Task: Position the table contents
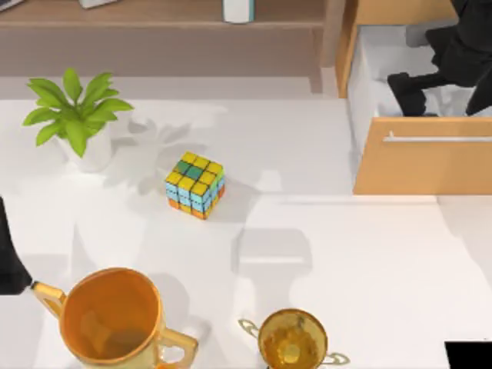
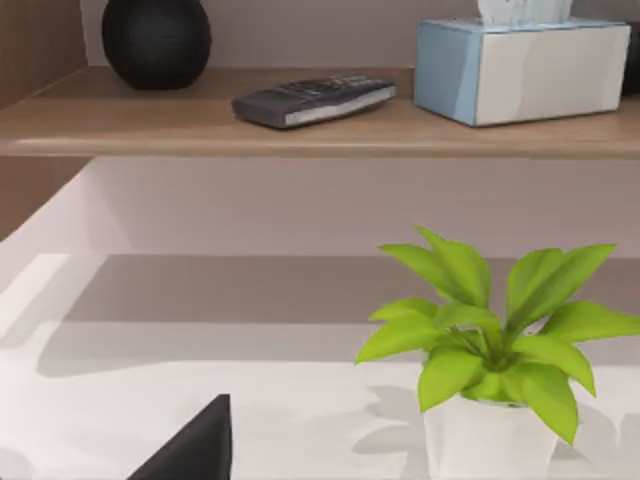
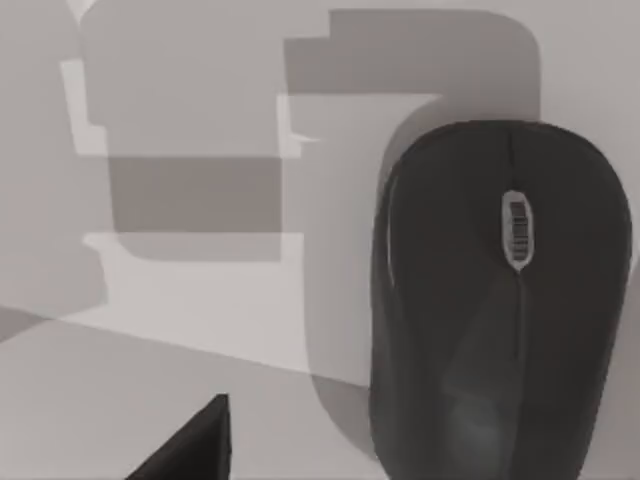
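The white table (image 1: pixel 346 269) carries a colourful puzzle cube (image 1: pixel 195 184) near its middle, a potted green plant (image 1: pixel 77 115) at the back left, an orange mug (image 1: pixel 111 317) at the front left and a small gold trophy cup (image 1: pixel 291 341) at the front centre. My right gripper (image 1: pixel 411 92) hangs inside the open drawer (image 1: pixel 423 165) of the wooden cabinet at the back right. The right wrist view has a black computer mouse (image 3: pixel 500 300) lying on the drawer's pale floor just below. My left arm (image 1: pixel 9 265) is parked at the table's left edge, facing the plant (image 2: pixel 490 350).
A wooden shelf (image 2: pixel 300 130) behind the table holds a dark remote (image 2: pixel 310 100), a blue tissue box (image 2: pixel 520 70) and a black round object (image 2: pixel 155 40). A black block (image 1: pixel 469 355) sits at the front right corner. Bare tabletop stretches to the right of the cube.
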Controlling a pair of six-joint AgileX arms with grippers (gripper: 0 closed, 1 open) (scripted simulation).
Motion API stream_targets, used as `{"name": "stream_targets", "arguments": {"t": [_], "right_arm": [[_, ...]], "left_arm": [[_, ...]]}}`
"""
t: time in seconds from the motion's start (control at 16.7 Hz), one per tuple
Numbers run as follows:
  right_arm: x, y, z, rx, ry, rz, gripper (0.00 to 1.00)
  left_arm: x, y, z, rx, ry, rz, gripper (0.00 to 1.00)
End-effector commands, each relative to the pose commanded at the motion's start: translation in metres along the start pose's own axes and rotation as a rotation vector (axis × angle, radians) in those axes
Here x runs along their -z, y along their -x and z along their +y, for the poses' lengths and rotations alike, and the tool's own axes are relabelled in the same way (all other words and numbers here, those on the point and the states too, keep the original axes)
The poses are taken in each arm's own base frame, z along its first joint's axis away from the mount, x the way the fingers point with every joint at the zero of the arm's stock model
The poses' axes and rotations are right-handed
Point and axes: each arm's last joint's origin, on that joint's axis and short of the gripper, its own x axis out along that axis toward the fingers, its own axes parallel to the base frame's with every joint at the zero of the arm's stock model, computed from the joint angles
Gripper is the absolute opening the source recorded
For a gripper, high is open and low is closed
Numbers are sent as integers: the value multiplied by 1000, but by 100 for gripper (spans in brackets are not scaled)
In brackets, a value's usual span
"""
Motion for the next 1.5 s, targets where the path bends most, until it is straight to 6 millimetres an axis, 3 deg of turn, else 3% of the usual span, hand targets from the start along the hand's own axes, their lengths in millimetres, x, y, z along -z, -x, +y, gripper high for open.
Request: {"name": "stream_targets", "arguments": {"t": [0.6,0.84,1.5], "right_arm": [[0,-26,1,0,1,-1,100],[0,-28,1,0,1,0,100],[0,-28,1,0,1,0,17]], "left_arm": [[0,0,0,0,0,0,100],[0,0,0,0,0,0,100],[0,0,0,0,0,0,100]]}}
